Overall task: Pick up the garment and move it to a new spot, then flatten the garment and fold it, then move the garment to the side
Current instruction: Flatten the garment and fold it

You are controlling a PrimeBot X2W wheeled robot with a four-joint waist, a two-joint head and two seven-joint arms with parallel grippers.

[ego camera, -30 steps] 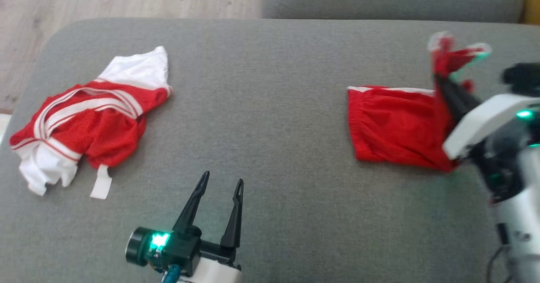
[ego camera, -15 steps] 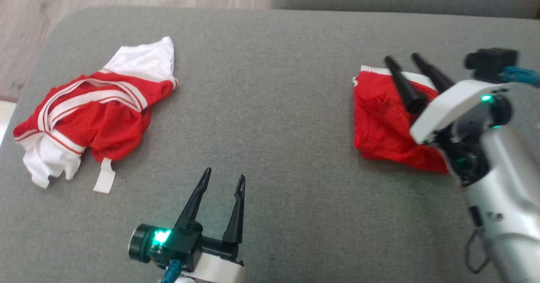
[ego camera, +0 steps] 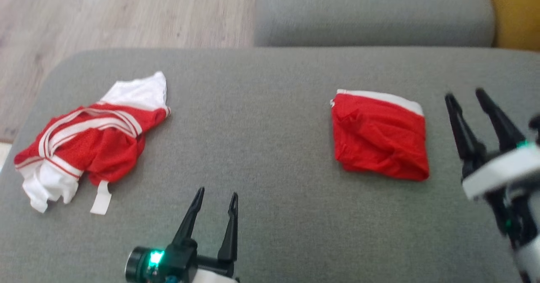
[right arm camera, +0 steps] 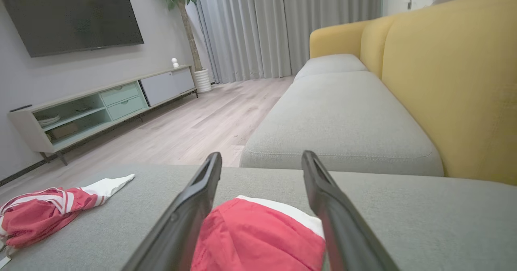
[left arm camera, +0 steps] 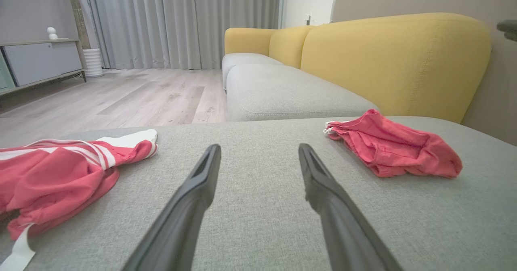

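A folded red garment (ego camera: 379,137) with a white band along its far edge lies on the right of the grey cushion (ego camera: 270,106). It also shows in the left wrist view (left arm camera: 394,148) and low between the fingers in the right wrist view (right arm camera: 254,238). My right gripper (ego camera: 465,95) (right arm camera: 261,155) stands open just right of it, apart from the cloth and holding nothing. My left gripper (ego camera: 217,192) (left arm camera: 259,147) is open and empty near the front edge, over bare cushion.
A crumpled red and white garment (ego camera: 93,139) (left arm camera: 52,178) (right arm camera: 40,214) lies at the cushion's left end. Wooden floor (ego camera: 126,13) lies beyond the far left edge. A second grey seat (ego camera: 371,17) adjoins at the back, with a yellow backrest (left arm camera: 396,57) (right arm camera: 456,81) to the right.
My right gripper opened, let go of the red garment's raised edge and drew back to the right; the garment now lies flat and folded. The head camera shifted too. The left gripper stayed put.
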